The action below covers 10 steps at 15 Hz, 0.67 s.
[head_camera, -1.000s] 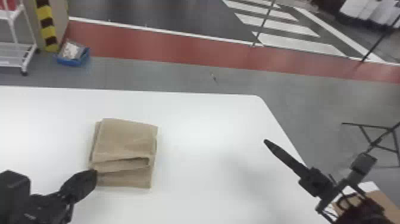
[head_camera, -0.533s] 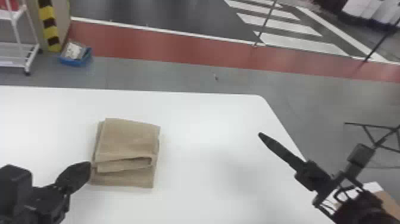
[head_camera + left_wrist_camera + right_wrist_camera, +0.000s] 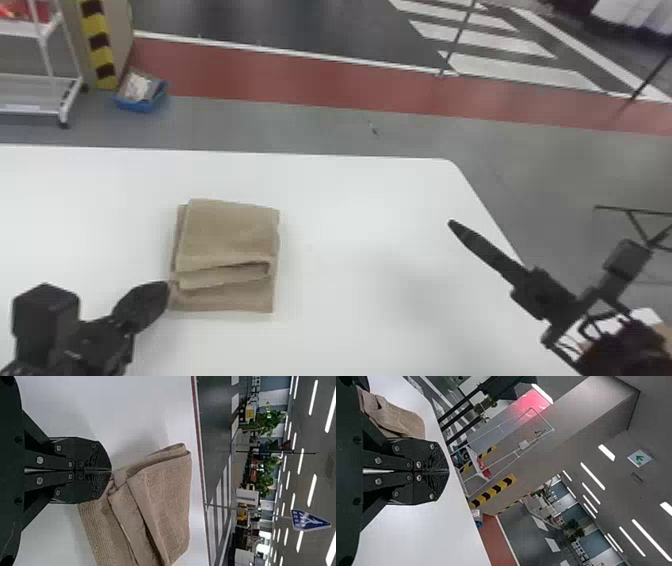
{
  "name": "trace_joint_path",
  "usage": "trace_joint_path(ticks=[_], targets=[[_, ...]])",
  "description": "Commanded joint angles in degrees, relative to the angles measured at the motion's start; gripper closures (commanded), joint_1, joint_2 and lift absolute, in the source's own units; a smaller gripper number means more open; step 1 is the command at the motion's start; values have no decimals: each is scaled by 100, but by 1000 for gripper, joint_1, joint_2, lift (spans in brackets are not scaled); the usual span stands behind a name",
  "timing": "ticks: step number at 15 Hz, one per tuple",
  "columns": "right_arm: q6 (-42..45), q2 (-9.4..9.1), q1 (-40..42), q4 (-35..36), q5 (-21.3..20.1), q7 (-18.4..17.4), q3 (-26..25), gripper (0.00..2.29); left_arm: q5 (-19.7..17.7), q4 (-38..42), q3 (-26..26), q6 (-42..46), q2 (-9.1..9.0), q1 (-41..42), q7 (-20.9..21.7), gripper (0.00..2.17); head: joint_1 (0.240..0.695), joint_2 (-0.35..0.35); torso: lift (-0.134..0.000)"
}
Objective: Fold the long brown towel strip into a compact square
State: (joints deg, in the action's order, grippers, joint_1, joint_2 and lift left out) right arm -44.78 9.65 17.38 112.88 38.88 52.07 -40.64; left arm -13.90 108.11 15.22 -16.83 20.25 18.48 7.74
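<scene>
The brown towel [image 3: 227,235] lies folded on the table, a roughly square stack with a loose fold and a lower layer showing along its near side. At its left edge, by the near corner, is my left gripper [image 3: 165,289], fingertips against or just over the cloth. In the left wrist view my left gripper [image 3: 111,471] is shut, with the layered towel [image 3: 166,490] just past its tips. My right gripper [image 3: 454,226] hangs over the table's right part, apart from the towel. The right wrist view has my right gripper [image 3: 448,471] shut on nothing, the towel [image 3: 399,417] farther off.
The white table [image 3: 350,210] has its rounded far corner and slanting right edge near the right arm. Beyond it on the floor stand a white cart [image 3: 65,95] and a blue box [image 3: 141,97] at the far left. Dark metal legs [image 3: 637,225] stand at the right.
My left gripper has moved only a little, staying at the towel's left edge. The right gripper has shifted slightly left and away. The whole head view has shifted a little.
</scene>
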Motion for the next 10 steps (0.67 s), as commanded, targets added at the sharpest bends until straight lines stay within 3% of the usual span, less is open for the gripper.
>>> trace_joint_path(ticks=[1,4,5,6,7,8,10], targets=[[-106,11,-77,-3,-3,-4,48,1595,-69,114,157,-1,5,60,17,1197,695,-318,-124],[-528,108,-270,191,-126,4,259,1571,-78,149,341,-19,-4,77,8,1193,695,-342,-124],[-686,178,-279,604,-416,-31,531,1150,-86,158,306,-1,-12,77,-18,1193,695,-344,-124],[-703,187,-296,1078,-943,-83,927,302,-86,219,209,-1,-12,77,-36,1193,695,-338,-124],[-897,204,-367,1456,-1409,-75,1252,-2,-95,307,86,17,-4,77,-45,1193,695,-325,-124],[-1283,319,-560,1808,-2051,-57,1841,-2,-139,369,-54,-1,14,77,-45,1193,695,-297,-124],[-1723,477,-1035,2089,-3571,40,3168,43,-183,378,-283,-1,5,68,-18,1193,695,-178,-124]])
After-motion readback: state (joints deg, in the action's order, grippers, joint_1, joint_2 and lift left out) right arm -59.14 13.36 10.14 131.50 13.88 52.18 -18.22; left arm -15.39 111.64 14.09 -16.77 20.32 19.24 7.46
